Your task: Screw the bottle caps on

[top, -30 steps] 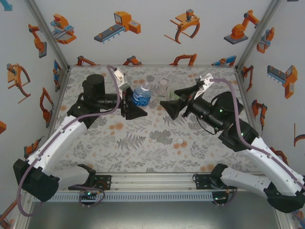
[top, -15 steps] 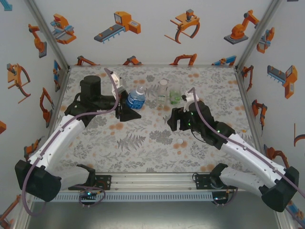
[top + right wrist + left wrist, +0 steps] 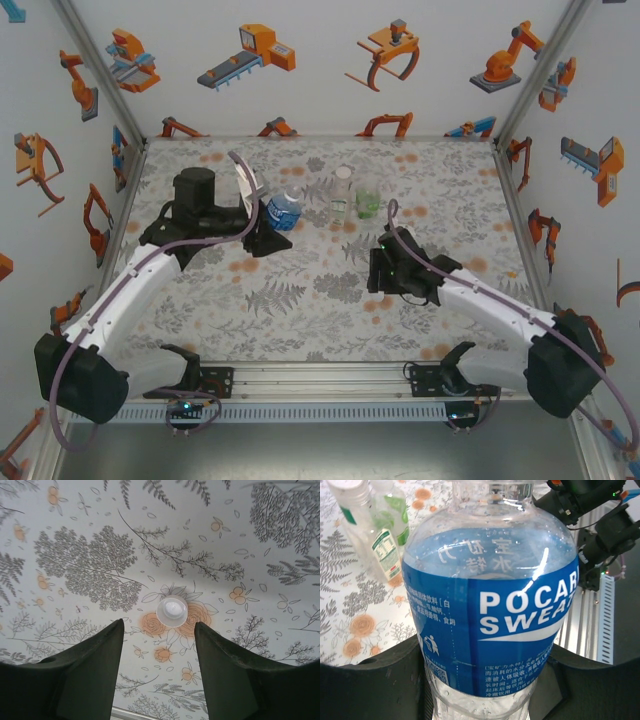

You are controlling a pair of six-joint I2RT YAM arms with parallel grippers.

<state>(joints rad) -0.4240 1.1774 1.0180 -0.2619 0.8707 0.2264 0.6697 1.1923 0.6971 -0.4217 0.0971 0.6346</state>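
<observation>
**Table**, floral-patterned top.

1. **Pocari Sweat bottle**, clear with a blue label, in the left rear quarter. The left gripper is clamped on it. The left wrist view shows what the overhead view does not: dark fingers pressed to both sides of the lower body, with the label lettering readable. The neck runs off the top edge there, so I cannot tell whether it is capped.

2. **White-and-green-labelled bottle**, upright near the middle of the rear edge, with a white top.

3. **Green-tinted bottle**, upright just beside item 2 on its right. Both also appear behind item 1 in the left wrist view.

4. **Bottle cap**, round and whitish, lying flat on an orange flower print. The right wrist view shows it clearly.

5. **Right gripper**, pointing down over the right centre of the table. Its fingers are about half open with nothing between them, and the cap lies just beyond the gap, untouched.
</observation>
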